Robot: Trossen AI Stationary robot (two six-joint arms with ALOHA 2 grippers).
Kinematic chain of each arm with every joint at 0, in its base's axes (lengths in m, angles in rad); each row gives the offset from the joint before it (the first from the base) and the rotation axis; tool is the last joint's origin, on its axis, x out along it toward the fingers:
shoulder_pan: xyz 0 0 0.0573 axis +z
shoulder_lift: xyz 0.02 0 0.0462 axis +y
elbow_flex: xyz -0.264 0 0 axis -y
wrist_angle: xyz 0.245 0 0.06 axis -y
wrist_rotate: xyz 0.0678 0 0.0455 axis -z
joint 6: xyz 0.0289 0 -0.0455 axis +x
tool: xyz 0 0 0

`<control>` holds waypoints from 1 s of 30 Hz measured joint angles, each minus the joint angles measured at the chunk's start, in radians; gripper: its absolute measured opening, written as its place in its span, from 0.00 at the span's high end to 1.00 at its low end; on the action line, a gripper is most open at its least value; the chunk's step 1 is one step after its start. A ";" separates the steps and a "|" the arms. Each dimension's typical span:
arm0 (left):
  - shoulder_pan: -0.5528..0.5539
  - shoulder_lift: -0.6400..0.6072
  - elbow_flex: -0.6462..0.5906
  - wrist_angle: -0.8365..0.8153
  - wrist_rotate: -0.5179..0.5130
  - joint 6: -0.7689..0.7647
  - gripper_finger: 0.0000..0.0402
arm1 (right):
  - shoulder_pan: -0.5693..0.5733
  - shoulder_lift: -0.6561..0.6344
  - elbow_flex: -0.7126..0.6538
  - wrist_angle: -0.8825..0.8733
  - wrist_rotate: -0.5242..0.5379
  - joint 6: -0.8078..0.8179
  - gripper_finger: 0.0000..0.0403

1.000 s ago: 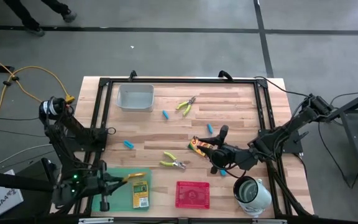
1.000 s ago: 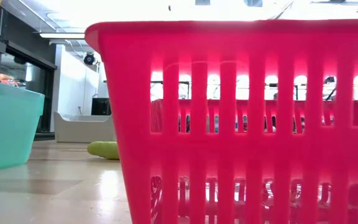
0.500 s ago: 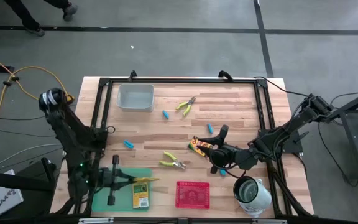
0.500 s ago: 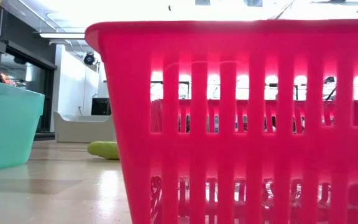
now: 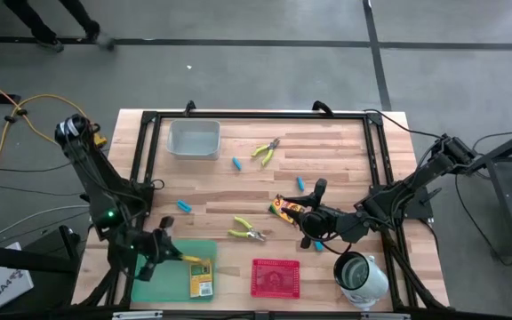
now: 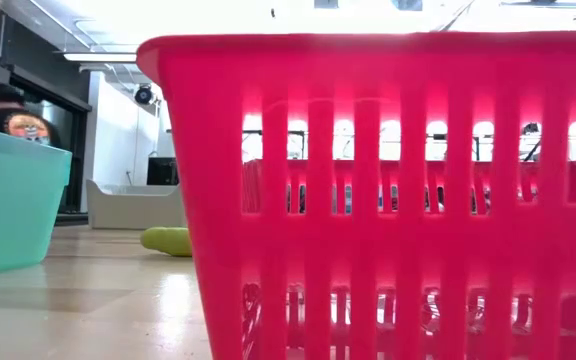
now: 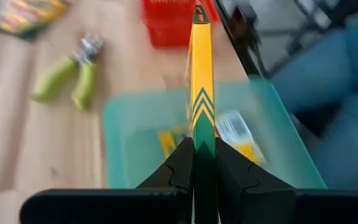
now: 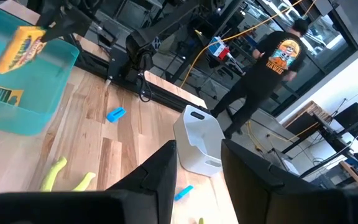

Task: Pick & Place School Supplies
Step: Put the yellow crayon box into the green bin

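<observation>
Yellow-orange shows between my left hand [image 5: 178, 258] from above: it clamps a crayon box [image 5: 194, 260] over the green tray [image 5: 154, 275], where a second crayon box [image 5: 203, 278] lies flat. My left arm reaches in from the bench's near-left corner. My right hand [image 5: 307, 216] is held high over a third crayon box [image 5: 284, 210] on the bench [image 5: 327, 160]; I cannot tell there how far apart its fingers stand. Pliers [image 5: 249, 234] lie mid-bench.

At bench height, the red basket [image 6: 388, 190] fills the view, the green tray's wall [image 6: 13, 205] to one side.

From my left wrist, both fingers [image 7: 179, 171] pinch the box [image 7: 201, 74] edge-on above the tray [image 7: 135, 137].

From my right wrist, the fingers [image 8: 160, 177] stand apart, holding nothing; a blue piece [image 8: 115, 114] and the clear tray [image 8: 201, 140] lie ahead.
</observation>
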 joint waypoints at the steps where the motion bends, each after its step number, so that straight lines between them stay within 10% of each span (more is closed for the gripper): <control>1: 0.000 -0.006 0.000 -0.014 0.036 -0.008 0.93 | -0.001 0.000 0.000 0.000 0.000 0.000 0.71; 15: 0.000 -0.111 0.000 -0.196 0.383 -0.235 0.93 | -0.003 0.000 0.000 0.000 0.000 0.079 0.71; 30: 0.000 -0.071 0.000 -0.182 0.391 -0.452 0.93 | -0.004 0.000 0.000 0.000 0.000 0.094 0.71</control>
